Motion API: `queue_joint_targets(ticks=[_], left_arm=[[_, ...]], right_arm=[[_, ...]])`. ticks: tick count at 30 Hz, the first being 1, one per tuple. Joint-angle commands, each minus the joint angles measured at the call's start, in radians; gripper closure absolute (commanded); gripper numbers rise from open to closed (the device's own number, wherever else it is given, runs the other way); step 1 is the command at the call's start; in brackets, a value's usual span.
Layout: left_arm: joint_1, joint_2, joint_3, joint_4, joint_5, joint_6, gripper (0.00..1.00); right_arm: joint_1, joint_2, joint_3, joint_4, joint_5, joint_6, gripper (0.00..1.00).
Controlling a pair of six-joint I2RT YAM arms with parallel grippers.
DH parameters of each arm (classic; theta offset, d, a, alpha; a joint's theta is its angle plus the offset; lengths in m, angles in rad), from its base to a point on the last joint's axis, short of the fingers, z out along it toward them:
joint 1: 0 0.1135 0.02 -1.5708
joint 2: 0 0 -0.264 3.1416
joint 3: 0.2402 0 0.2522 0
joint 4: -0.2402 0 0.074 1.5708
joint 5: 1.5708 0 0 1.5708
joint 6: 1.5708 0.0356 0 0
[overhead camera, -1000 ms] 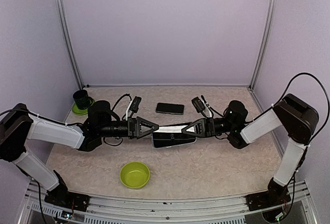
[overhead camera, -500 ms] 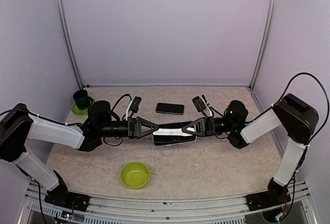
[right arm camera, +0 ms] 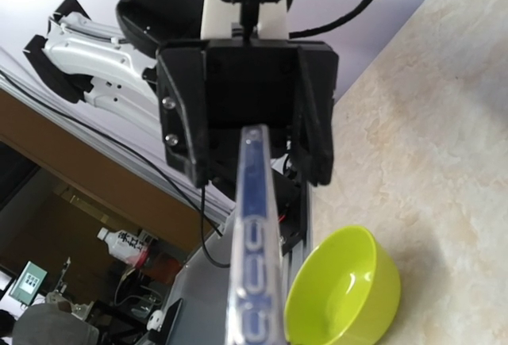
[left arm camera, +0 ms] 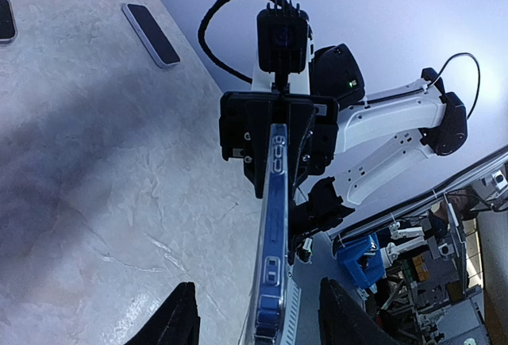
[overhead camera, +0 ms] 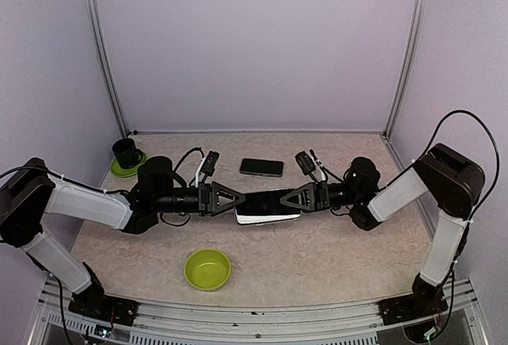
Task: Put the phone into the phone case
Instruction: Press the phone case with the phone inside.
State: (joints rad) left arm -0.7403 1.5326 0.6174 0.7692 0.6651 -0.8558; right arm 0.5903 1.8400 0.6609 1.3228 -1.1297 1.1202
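A phone in a clear case hangs above the table's middle, spanning both grippers. In the left wrist view it shows edge-on, a blue edge inside a clear rim. It is also edge-on in the right wrist view. My left gripper stands at its left end, fingers wide apart on either side of the edge without touching it. My right gripper is shut on the right end. Its own fingers are out of its wrist view. A second, black phone lies flat on the table behind.
A lime green bowl sits near the front edge, left of centre, and shows in the right wrist view. A dark cup on a green saucer stands at the back left. The black phone also shows in the left wrist view.
The held phone has turned about its long axis, so its dark face now shows on top where a white strip showed before. Both arms have shifted very slightly.
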Motion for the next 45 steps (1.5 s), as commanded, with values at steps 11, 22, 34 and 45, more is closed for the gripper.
queue_joint_targets(ticks=[11,22,34,45], left_arm=[[-0.005,0.002,0.006,0.016,0.002,0.010,0.47],[-0.011,-0.001,-0.003,0.011,-0.006,0.004,0.38],[-0.014,0.000,0.009,0.035,-0.006,-0.007,0.70],[-0.015,0.012,0.018,0.019,-0.042,-0.020,1.00]], right_arm=[[-0.021,-0.029,0.007,0.064,0.043,0.005,1.00],[-0.022,-0.116,0.035,-0.070,0.125,-0.086,1.00],[-0.015,-0.134,0.039,-0.132,0.134,-0.115,1.00],[0.006,-0.199,0.063,-0.354,0.163,-0.280,1.00]])
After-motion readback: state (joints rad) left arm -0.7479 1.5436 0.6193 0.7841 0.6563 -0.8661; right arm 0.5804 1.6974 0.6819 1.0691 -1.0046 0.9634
